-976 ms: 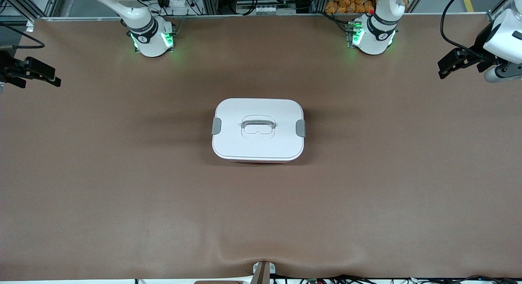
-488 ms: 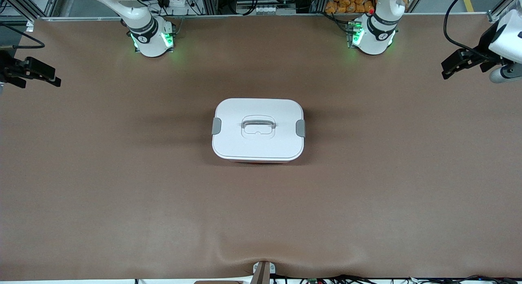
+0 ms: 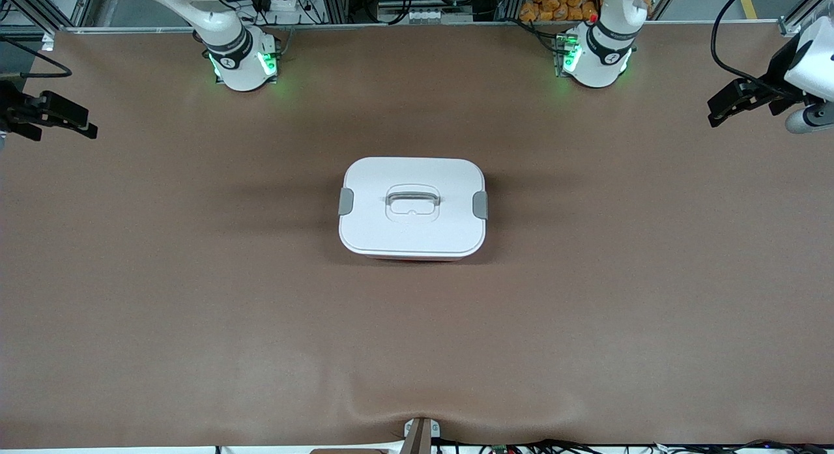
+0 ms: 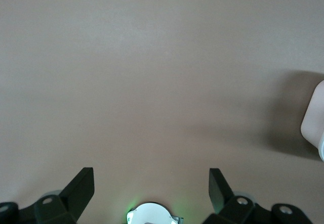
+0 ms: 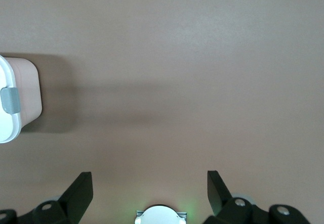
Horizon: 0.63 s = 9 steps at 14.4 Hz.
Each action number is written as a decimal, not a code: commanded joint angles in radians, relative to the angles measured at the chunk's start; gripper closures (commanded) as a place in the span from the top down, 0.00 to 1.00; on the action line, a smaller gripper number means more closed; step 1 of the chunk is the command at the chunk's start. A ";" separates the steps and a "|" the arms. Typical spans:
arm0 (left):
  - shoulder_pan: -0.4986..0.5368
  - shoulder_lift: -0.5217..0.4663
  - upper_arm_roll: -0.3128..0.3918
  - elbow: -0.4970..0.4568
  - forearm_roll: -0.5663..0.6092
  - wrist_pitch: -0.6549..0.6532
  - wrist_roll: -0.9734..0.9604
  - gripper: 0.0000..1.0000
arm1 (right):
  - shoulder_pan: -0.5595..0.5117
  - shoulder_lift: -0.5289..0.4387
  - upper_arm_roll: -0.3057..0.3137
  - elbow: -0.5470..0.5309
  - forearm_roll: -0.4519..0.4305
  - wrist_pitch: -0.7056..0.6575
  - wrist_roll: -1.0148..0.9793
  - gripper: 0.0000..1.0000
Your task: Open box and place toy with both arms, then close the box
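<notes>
Box [image 3: 412, 208] sits in the middle of the brown bench [image 3: 195, 297], about midway between the two arms' ends and well apart from both claws. Its white lid [image 3: 412, 229] with rounded corners is on, covering the whole top. A grey clip [image 3: 346, 201] sits at the lid's edge toward the right arm's end, and a second grey clip [image 3: 480, 205] at the edge toward the left arm's end; both lie flat against the sides. A grey-edged handle [image 3: 412, 197] lies in a recess at the centre of the lid. A thin strip of the pink tub shows under the lid edge nearest the front camera. No toy shows in any view.

The right claw [image 3: 68, 120] hangs over the bench's edge at the right arm's end, its two fingers spread wide with nothing between them. The right wrist view shows those dark fingers [image 5: 81, 188] apart over bare brown bench, with a corner of the box [image 5: 25, 90] and one clip [image 5: 10, 100] off to the side.

The left claw [image 3: 736, 103] is over the bench's edge at the left arm's end, also spread and empty. In the left wrist view its fingers [image 4: 81, 188] stand apart over bare bench, and only a sliver of the white lid [image 4: 315, 123] shows at the picture's border.

Both arm bases [image 3: 244, 60] glow green along the bench's edge farthest from the front camera.
</notes>
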<state>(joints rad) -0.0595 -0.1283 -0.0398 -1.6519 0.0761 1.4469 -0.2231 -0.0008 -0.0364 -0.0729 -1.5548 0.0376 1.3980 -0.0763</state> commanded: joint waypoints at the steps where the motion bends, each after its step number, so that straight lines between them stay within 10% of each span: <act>1: 0.006 -0.020 0.001 -0.006 -0.010 -0.013 0.053 1.00 | -0.008 0.007 0.010 0.016 -0.015 -0.013 0.013 1.00; 9: 0.007 -0.010 0.003 0.009 -0.015 -0.013 0.065 1.00 | -0.008 0.009 0.010 0.016 -0.015 -0.013 0.013 1.00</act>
<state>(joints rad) -0.0588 -0.1298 -0.0397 -1.6512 0.0761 1.4444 -0.1838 -0.0008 -0.0360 -0.0729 -1.5548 0.0376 1.3978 -0.0762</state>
